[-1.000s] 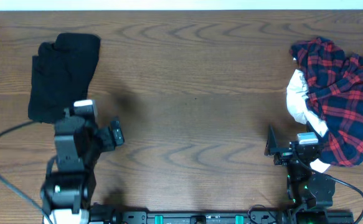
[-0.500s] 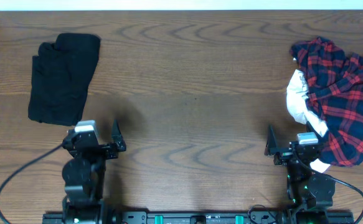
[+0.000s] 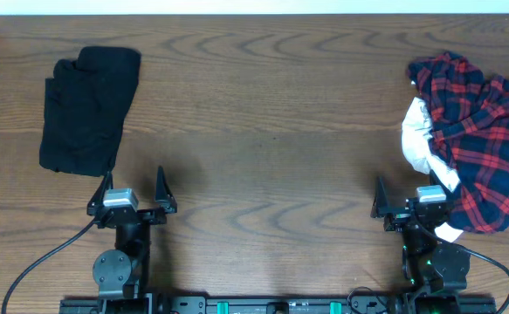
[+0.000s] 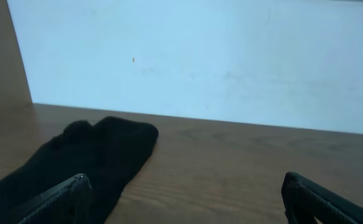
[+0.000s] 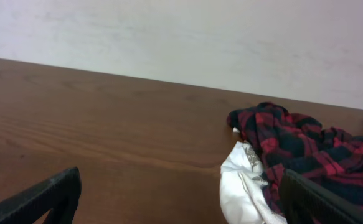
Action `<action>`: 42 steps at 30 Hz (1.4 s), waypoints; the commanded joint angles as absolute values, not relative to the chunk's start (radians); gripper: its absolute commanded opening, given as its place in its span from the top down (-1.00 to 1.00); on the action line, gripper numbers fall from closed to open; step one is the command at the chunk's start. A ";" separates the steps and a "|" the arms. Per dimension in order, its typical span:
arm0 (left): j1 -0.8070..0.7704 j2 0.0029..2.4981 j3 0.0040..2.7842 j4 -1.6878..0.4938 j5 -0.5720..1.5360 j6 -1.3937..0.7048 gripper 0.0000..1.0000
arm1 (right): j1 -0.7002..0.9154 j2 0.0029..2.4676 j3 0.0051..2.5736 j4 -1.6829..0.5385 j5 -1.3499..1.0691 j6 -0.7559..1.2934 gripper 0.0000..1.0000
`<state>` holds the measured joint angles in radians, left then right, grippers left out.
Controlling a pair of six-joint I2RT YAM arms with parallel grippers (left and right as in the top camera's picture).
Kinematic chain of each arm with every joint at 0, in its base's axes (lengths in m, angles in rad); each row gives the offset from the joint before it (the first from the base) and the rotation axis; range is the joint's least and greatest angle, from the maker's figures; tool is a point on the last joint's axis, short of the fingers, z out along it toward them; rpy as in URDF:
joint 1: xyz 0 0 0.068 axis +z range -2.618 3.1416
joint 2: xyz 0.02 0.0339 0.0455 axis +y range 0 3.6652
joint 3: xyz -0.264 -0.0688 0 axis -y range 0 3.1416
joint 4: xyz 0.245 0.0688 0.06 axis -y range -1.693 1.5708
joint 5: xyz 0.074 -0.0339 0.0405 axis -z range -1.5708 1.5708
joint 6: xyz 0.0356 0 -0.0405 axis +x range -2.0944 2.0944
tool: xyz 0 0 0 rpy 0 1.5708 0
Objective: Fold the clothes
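One piece folded, a heap left to do.

The black shirt (image 3: 88, 109) lies at the left of the tabletop (image 3: 271, 131) as a compact, flat bundle with fairly even edges, so I judge it folded and set aside, if a little loosely at the far end. At the right edge the plaid piece (image 3: 485, 148) is crumpled in a heap with the white piece (image 3: 418, 139) tucked partly under it, and neither is spread or folded. The left hand (image 3: 134, 185) stands wide and empty, just short of the shirt and apart from it. The right hand (image 3: 414, 199) is also wide and holds nothing; it sits just beside the heap, though I cannot tell whether it touches the cloth. Probably a third done, with the plaid and white pieces remaining.
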<state>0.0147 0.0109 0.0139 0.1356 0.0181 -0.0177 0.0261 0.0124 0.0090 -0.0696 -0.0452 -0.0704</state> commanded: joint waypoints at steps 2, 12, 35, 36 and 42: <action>0.004 0.002 0.004 0.098 0.007 0.023 -0.96 | 0.020 0.005 0.006 -0.072 -0.049 -0.084 -0.99; -0.024 0.002 0.004 -0.071 0.017 -0.031 -0.96 | 0.020 0.005 0.006 -0.071 -0.049 -0.084 -0.99; -0.042 0.004 0.004 -0.071 0.017 -0.031 -0.96 | 0.020 0.005 0.006 -0.072 -0.049 -0.084 -0.98; -0.042 0.004 0.004 -0.071 0.017 -0.031 -0.96 | 0.020 0.005 0.006 -0.071 -0.049 -0.084 -0.98; -0.042 0.004 0.004 -0.071 0.017 -0.031 -0.96 | 0.020 0.005 0.006 -0.072 -0.049 -0.084 -0.99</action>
